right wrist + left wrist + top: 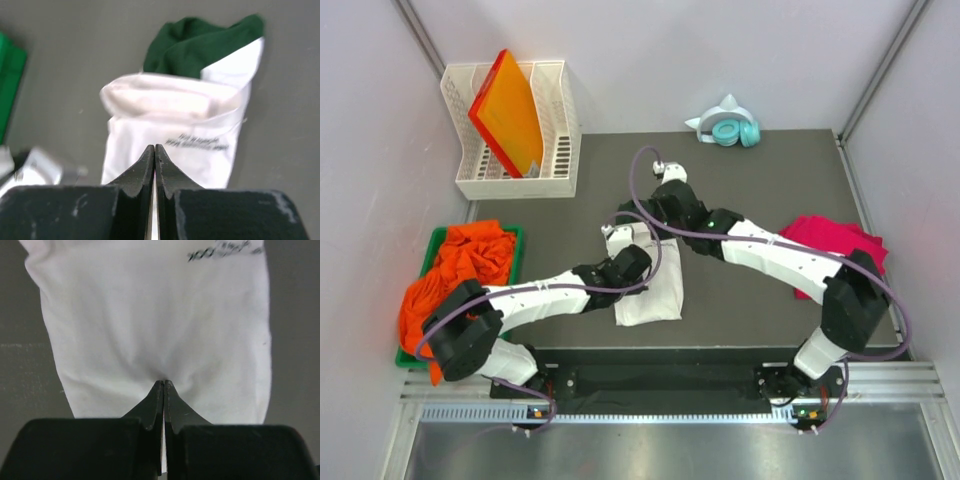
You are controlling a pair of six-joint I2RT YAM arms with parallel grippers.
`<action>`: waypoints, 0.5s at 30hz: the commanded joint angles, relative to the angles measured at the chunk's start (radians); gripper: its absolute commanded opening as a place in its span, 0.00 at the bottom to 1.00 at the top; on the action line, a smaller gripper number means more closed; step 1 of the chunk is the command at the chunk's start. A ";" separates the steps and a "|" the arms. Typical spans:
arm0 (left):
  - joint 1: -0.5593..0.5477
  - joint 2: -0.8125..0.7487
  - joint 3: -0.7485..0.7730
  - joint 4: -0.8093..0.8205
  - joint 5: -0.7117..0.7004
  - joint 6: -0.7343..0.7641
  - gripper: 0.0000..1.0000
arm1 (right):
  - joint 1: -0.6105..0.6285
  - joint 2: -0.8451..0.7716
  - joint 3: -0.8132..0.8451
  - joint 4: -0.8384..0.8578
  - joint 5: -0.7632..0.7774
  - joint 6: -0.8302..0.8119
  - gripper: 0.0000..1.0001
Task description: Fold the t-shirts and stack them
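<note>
A white t-shirt (655,295) folded into a narrow strip lies on the dark table, and it also shows in the left wrist view (150,315) and the right wrist view (170,145). My left gripper (625,250) (164,383) is shut, and its tips are over the shirt and hold nothing. My right gripper (642,218) (154,146) hovers shut over the shirt's printed end with nothing seen between its fingers. A dark green part of the white shirt lies at its far end. A folded pink t-shirt (835,240) rests at the right.
A heap of orange t-shirts (460,265) fills a green bin (432,240) at the left edge. At the back left stands a white rack (560,150) holding an orange folder (508,110). Teal headphones (725,128) sit at the back.
</note>
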 commanded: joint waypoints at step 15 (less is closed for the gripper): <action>-0.004 -0.090 0.135 -0.090 -0.116 0.078 0.02 | 0.001 0.209 -0.021 0.098 -0.069 0.083 0.00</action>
